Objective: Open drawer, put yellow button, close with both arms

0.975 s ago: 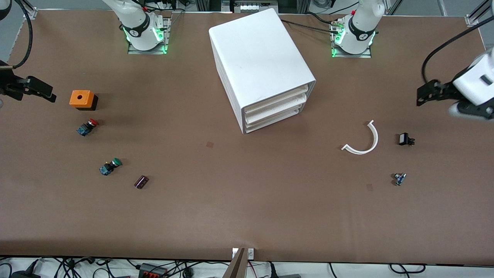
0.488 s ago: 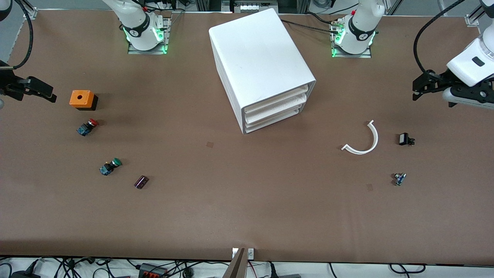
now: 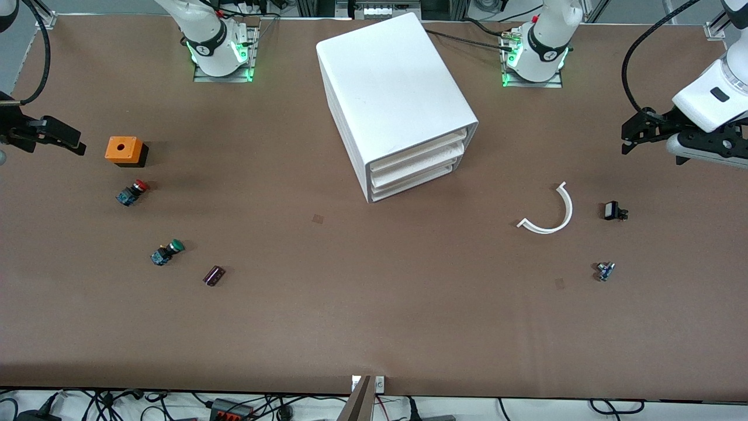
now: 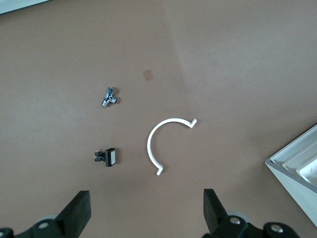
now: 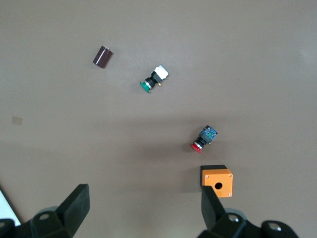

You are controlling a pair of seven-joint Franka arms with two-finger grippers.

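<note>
The white cabinet (image 3: 391, 88) stands at the middle of the table, and its corner shows in the left wrist view (image 4: 297, 168). Its topmost drawer (image 3: 418, 153) is shut, flush with the two lower ones. The yellow button shows in the front and right wrist views. My left gripper (image 3: 634, 131) hangs open and empty over the table at the left arm's end, and shows in its own wrist view (image 4: 146, 210). My right gripper (image 3: 64, 137) hangs open and empty at the right arm's end, beside the yellow button; it shows in its own wrist view (image 5: 143, 203).
At the right arm's end lie the yellow button (image 3: 124, 150), a red-capped button (image 3: 132, 192), a green-capped button (image 3: 166, 252) and a dark cylinder (image 3: 214, 275). At the left arm's end lie a white curved strip (image 3: 549, 211), a black part (image 3: 613, 211) and a small metal part (image 3: 605, 271).
My left arm has swung its wrist up and its gripper has shifted slightly toward the robots' side of the table. The right arm has not moved.
</note>
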